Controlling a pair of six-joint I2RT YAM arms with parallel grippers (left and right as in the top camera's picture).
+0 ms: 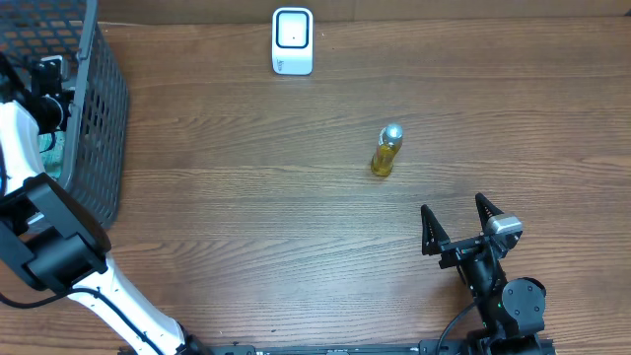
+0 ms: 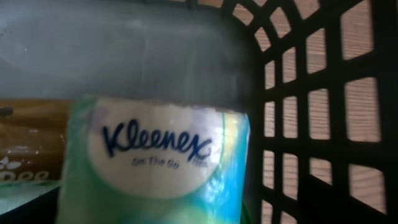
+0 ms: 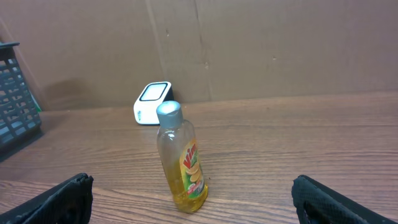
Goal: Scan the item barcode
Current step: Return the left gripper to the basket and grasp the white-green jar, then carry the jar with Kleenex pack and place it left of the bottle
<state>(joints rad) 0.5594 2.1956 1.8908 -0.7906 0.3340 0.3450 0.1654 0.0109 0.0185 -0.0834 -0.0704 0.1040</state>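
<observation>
A green and blue Kleenex tissue pack [image 2: 155, 162] fills the left wrist view, very close to the camera, inside the dark mesh basket [image 1: 99, 128]. My left gripper [image 1: 47, 94] reaches down into that basket; its fingertips show dark in the lower corners of its own view, and from above the jaws look spread. A small bottle of yellow liquid [image 1: 386, 150] with a silver cap stands upright mid-table. It is also centred in the right wrist view as the bottle [image 3: 182, 158]. My right gripper [image 1: 453, 205] stands open short of it, empty. The white barcode scanner [image 1: 293, 41] sits at the table's far edge.
A brown packet [image 2: 28, 146] lies behind the tissue pack in the basket. The basket wall [image 2: 311, 124] stands close on the right of the left wrist camera. A cardboard wall [image 3: 249, 50] backs the table behind the scanner [image 3: 152, 102].
</observation>
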